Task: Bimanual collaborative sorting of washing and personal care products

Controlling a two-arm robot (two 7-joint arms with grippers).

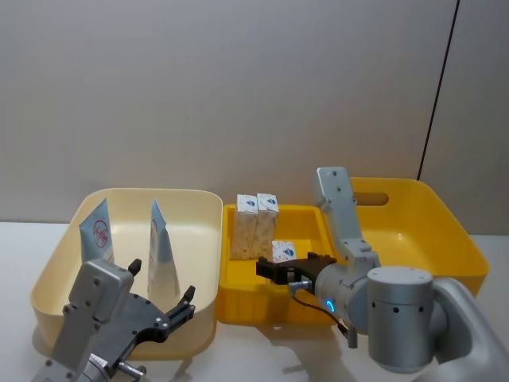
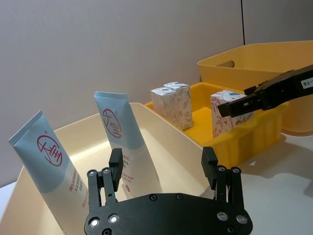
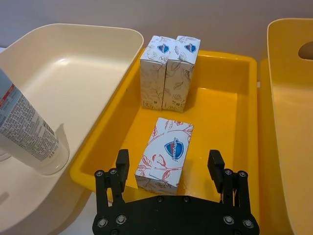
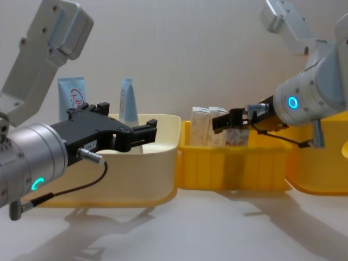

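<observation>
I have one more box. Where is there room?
The yellow tray has bare floor right of the three boxes. The cream bin is bare right of the two tubes; the left gripper hangs at its near edge. The big yellow bin looks bare. Crowded: the front box, where the right gripper hovers.

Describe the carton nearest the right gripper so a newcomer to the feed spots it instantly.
Find the small yellow tray between the cream bin and the big yellow bin. Of its three white cartons, a pair stands together at the back. Yours is the lone carton nearer the robot, right at the open right gripper.
</observation>
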